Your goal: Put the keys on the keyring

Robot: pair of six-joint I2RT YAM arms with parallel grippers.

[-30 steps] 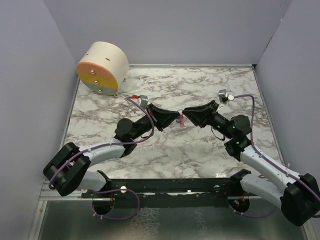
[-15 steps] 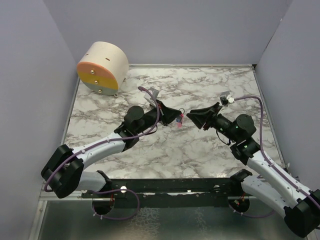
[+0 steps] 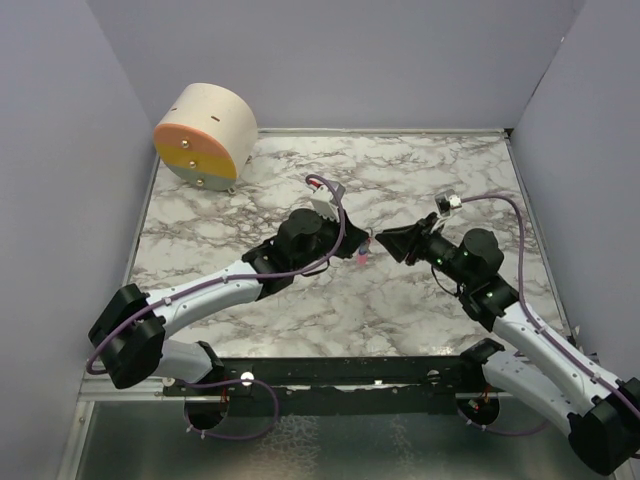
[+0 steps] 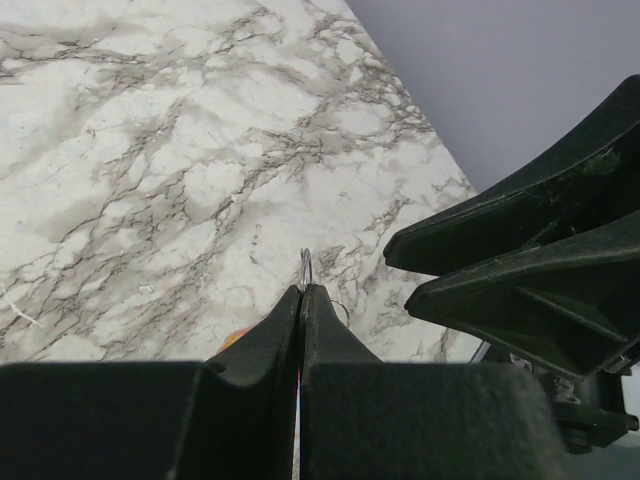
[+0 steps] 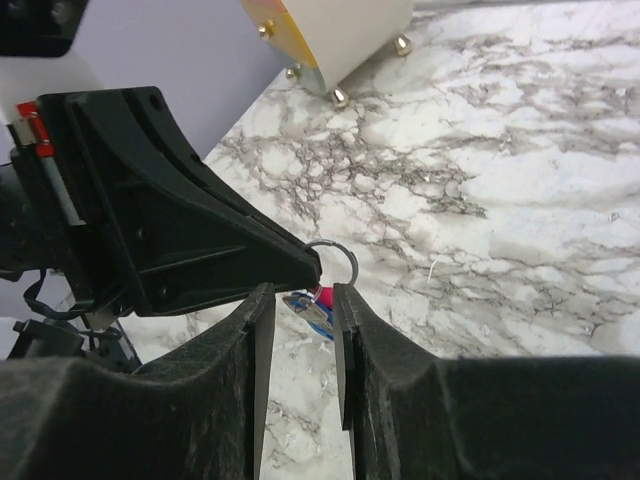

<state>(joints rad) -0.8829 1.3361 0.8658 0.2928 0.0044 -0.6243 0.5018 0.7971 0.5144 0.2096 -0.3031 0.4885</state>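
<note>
Left gripper point(image 4: 303, 291) pinching the keyring point(image 5: 337, 262), pink key point(image 5: 322, 294) hanging beneath, blue tag point(image 5: 307, 308) unreadable, right gripper point(image 5: 300, 292) jaws slightly spread.

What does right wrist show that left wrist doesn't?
Right wrist only: the ring as a partial arc at the left hand's tip, the blue tag and pink key clearly just below it, and the cylinder at the back. Left wrist only: the right hand from outside, jaws apart, and the ring edge-on. Both: the ring pinched in the shut left hand, and the marble table.
</note>
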